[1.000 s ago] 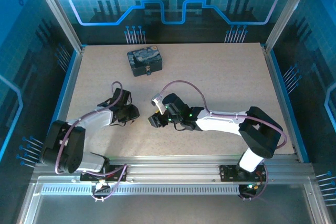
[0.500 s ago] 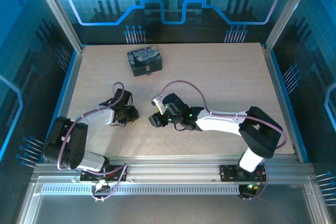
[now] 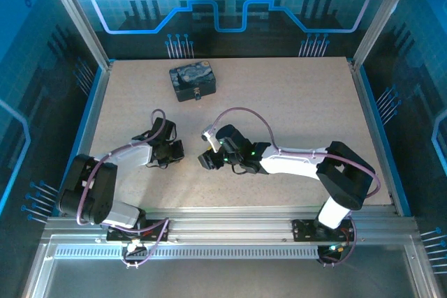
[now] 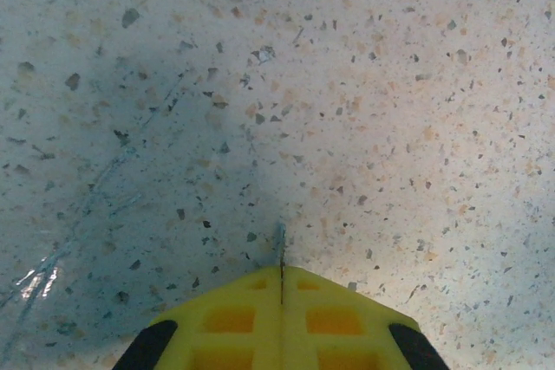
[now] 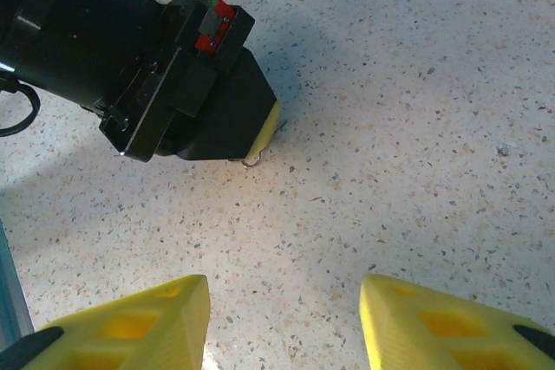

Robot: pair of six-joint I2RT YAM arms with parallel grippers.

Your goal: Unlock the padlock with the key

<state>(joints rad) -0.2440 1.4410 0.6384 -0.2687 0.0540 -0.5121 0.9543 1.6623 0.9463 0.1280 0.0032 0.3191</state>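
My left gripper is down at the tabletop with its yellow fingers pressed together on the key, a thin dark sliver that sticks out past the tips. In the right wrist view the same left gripper touches the table, and the key's small ring end pokes out beneath it. My right gripper hovers open just right of it, nothing between its fingers. From above, the left gripper and right gripper face each other mid-table. A tiny piece at the box's near edge looks like the padlock, too small to be sure.
The dark box with a painted top sits near the back edge of the speckled table. Purple cables loop over both arms. Metal frame rails and blue walls border the table.
The left gripper's fingers have closed together on the key at the tabletop, and that arm has shifted slightly. The right gripper has barely moved.
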